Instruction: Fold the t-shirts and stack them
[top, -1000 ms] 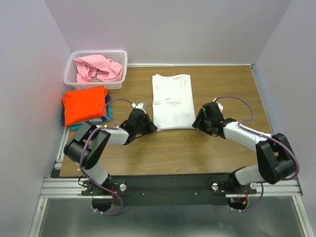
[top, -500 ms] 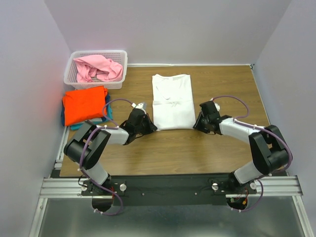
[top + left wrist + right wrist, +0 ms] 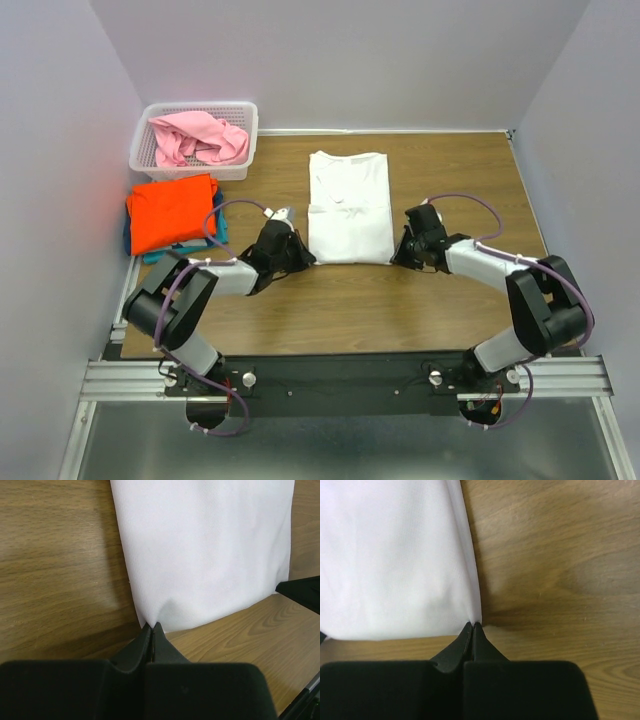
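A: White t-shirt (image 3: 348, 205), where's it at?
B: Mid-table (image 3: 450, 300), flat on the wood. It's folded into a long rectangle, short ends toward the far wall and the arms. There's a crosswise crease approx halfway up.
A: Grippers?
B: The left gripper (image 3: 309, 260) is at the near-left corner of the shirt and the right gripper (image 3: 396, 258) at the near-right corner. Both arms are low, reaching in from either side.
A: Spread or closed?
B: Wrist cams settle it. On the left, the fingers (image 3: 140, 647) are pressed together w/ the cloth corner nipped at the tips, and the fabric puckers up right there. Same on the right: fingers (image 3: 460, 645) are tight on the corner, w/ the shirt's side edge running straight away from the tips.
A: Corners lifted off the wood?
B: Can't tell. The rest of the shirt lies flat.
A: Other shirts?
B: The orange t-shirt (image 3: 172, 212) sits folded at the table's left edge, on top of the teal t-shirt (image 3: 219, 232). Teal edges poke out on the right and near sides, dark blue ones on the left and right. The pink t-shirt (image 3: 195, 138) is crumpled in the white basket (image 3: 142, 152) at the far-left corner, just behind the orange one. All are apart from the white one.
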You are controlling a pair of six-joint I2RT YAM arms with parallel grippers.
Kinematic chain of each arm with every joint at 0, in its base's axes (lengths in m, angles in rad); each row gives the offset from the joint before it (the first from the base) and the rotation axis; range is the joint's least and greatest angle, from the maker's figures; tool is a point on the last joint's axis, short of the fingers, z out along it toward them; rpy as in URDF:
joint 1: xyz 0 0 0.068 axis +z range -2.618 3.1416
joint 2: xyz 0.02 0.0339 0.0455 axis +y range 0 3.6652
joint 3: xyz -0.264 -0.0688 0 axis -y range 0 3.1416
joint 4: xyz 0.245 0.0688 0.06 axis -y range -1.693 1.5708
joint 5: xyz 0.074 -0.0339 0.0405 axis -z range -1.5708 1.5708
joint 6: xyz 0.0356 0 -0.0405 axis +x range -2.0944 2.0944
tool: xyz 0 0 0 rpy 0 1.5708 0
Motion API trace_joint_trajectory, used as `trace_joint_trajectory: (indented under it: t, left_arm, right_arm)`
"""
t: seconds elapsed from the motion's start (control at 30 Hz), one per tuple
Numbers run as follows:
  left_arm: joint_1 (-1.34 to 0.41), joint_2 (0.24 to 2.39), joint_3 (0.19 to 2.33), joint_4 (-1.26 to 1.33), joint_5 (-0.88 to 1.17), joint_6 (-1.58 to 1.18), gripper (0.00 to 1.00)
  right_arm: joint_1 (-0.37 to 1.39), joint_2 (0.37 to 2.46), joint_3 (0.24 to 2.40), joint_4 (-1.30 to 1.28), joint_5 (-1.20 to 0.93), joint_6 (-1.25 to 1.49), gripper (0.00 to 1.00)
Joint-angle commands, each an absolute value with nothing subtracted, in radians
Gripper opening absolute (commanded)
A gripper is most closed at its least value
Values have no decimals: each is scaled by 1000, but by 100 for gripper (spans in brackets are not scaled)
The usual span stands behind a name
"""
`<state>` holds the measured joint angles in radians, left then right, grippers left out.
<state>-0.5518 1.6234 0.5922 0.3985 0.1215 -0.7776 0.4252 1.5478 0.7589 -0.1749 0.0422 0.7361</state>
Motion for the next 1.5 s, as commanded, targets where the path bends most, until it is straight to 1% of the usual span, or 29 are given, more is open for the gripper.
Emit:
trace_joint_trajectory:
  t: [0.0,0.07,0.2,0.23,0.27,0.4,0.53,0.73,0.83,0.87,0.93,1.2,1.3,1.37,1.47]
  left_arm:
    - [-564,1508,537,362,58,-756,0]
    - [-578,1438,488,353,45,-764,0]
    - [-617,1312,402,322,15,-790,0]
    - [-623,1287,364,308,15,-804,0]
    - [-630,1234,348,292,11,-813,0]
    - [-716,1070,288,180,-23,-851,0]
    - [-787,869,273,106,-15,-897,0]
    - [-798,665,290,48,-14,-910,0]
    - [-798,637,328,18,-70,-902,0]
    - [-799,638,337,2,-124,-914,0]
    - [-798,652,376,-31,-165,-914,0]
    - [-793,798,511,-15,-258,-859,0]
    - [-767,845,541,-5,-252,-835,0]
    - [-732,882,554,49,-204,-815,0]
    - [-690,932,572,61,-160,-796,0]
  right_arm:
    - [422,1447,706,-207,-38,707,1]
    - [423,1392,670,-231,-89,693,1]
    - [439,1312,601,-301,-109,695,1]
    - [440,1263,586,-310,-120,695,1]
    - [443,1240,571,-316,-164,695,1]
    - [460,1115,526,-411,-224,698,1]
    - [466,964,540,-477,-322,698,1]
    - [466,900,644,-531,-289,676,1]
    - [466,903,698,-532,-238,690,1]
    - [466,908,733,-531,-200,690,1]
    - [466,913,768,-531,-160,696,1]
    - [466,983,910,-525,-5,676,1]
    - [466,1011,937,-508,25,678,1]
    - [466,1020,953,-496,43,681,1]
    - [466,1034,966,-480,58,678,1]
